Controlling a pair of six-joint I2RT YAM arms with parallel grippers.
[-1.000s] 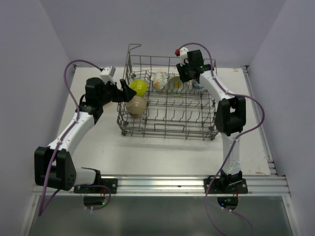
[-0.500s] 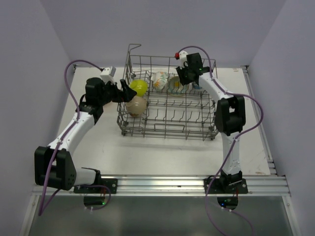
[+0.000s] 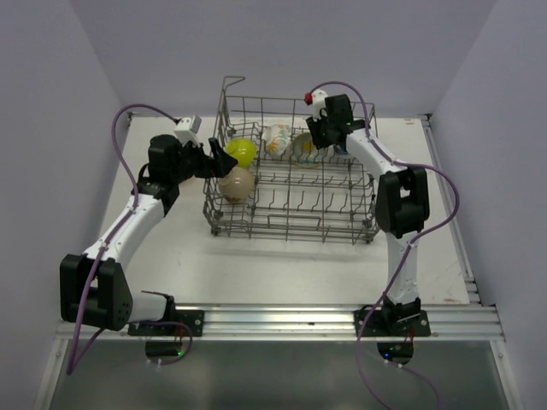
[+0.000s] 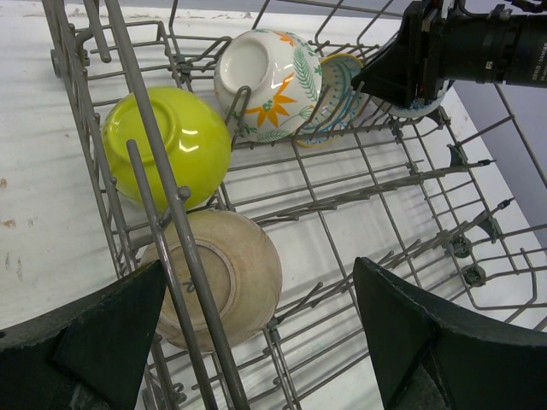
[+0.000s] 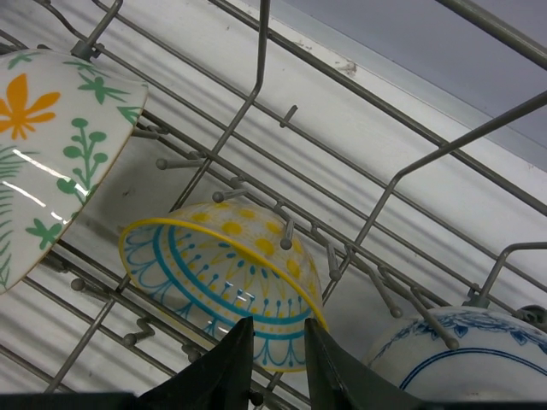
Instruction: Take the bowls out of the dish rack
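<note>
Inside grey wire dish rack (image 3: 291, 232), glossy round bowls (image 4: 167, 145).

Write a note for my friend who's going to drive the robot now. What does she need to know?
The left gripper is open and empty, at the left end of the dish rack, by the beige bowl and lime bowl.
The right gripper has its fingers close on either side of the yellow-and-teal bowl rim; grip unclear.
The floral bowl and blue-patterned bowl flank it.
Done: no bowl visibly out yet. Left: lift out all five.
</note>
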